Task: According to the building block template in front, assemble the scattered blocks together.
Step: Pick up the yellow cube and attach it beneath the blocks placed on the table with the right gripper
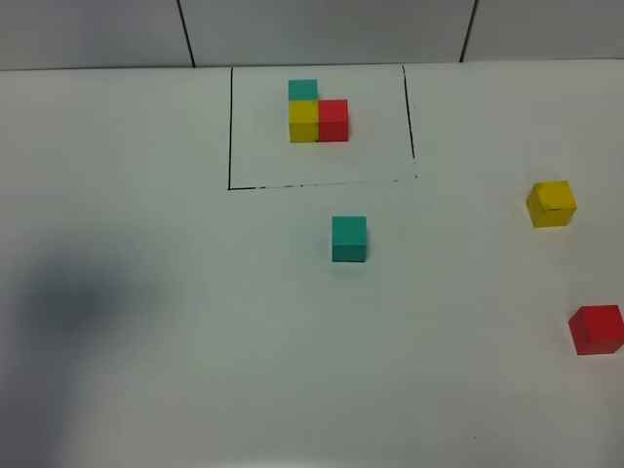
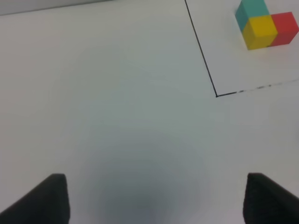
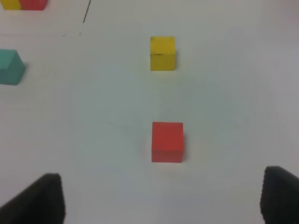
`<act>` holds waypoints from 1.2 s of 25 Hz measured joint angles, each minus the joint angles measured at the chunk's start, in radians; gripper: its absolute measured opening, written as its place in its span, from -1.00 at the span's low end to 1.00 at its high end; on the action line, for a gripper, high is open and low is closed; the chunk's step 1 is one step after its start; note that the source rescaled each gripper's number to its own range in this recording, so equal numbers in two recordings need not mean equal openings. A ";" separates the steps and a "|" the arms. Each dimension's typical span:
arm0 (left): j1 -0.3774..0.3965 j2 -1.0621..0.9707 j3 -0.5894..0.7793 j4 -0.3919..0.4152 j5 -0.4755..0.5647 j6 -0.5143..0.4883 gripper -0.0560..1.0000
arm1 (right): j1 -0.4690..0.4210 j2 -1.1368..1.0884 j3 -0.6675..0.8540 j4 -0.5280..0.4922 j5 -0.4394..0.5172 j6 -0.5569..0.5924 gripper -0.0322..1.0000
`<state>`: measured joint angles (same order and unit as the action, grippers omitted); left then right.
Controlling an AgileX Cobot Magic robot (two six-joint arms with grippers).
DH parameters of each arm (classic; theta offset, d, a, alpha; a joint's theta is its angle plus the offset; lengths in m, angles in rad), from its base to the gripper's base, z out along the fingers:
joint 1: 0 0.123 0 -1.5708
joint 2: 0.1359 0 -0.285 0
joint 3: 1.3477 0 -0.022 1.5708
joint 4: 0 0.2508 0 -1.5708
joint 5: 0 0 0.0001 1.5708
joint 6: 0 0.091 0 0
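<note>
Evidently nothing is joined: teal block (image 1: 349, 238) lies near the template (image 1: 317, 117), yellow block (image 1: 552, 204) and red block (image 1: 596, 329) farther off; left gripper (image 2: 159, 200) and right gripper (image 3: 161, 198) gape empty.

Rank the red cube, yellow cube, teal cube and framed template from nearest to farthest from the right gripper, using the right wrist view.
1. red cube: straight ahead of the right gripper.
2. yellow cube: beyond the red cube, in line with it.
3. teal cube: off to the side, nearer the template.
4. template: farthest, past the black line.
</note>
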<state>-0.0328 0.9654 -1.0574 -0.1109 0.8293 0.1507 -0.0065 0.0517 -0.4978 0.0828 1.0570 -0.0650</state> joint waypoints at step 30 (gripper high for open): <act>0.000 -0.916 0.532 -0.028 0.159 -0.093 0.94 | 0.000 0.000 0.000 0.003 0.000 0.000 0.48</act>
<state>-0.0328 0.0496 -0.5252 -0.1387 0.9881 0.0580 -0.0065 0.0517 -0.4978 0.0859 1.0570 -0.0650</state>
